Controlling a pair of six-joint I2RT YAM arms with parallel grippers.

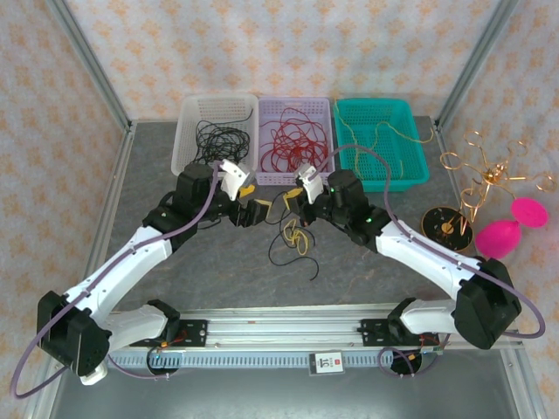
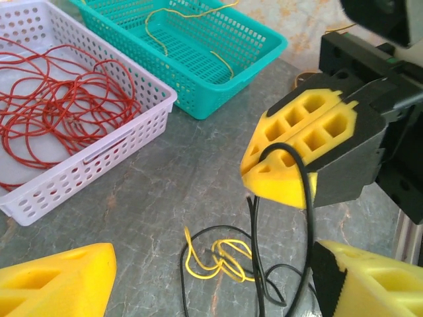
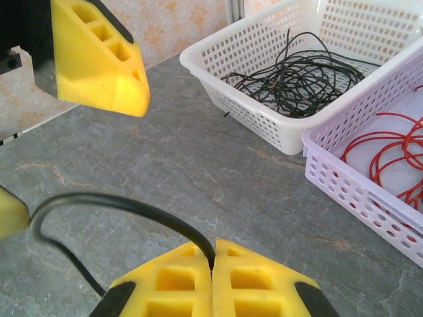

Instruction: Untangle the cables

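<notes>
We record the cables (image 1: 295, 237), a yellow-and-black tangle, on the table (image 1: 218, 271) at frame centre. Just above, the right gripper (image 3: 213, 254) is clamped on a black strand (image 3: 119, 205); the left gripper (image 2: 211, 290) gapes, jaws wide apart. Upper frame: white basket (image 1: 185, 131) with black wires (image 1: 220, 140), lilac basket (image 1: 297, 100) with red wires (image 1: 293, 144), teal basket (image 1: 377, 102) with yellow wire (image 1: 384, 131).

Three baskets (image 1: 182, 144), two tools (image 1: 253, 202) (image 3: 213, 257), one black cable (image 2: 309, 205), one yellow cable (image 2: 188, 254)
</notes>
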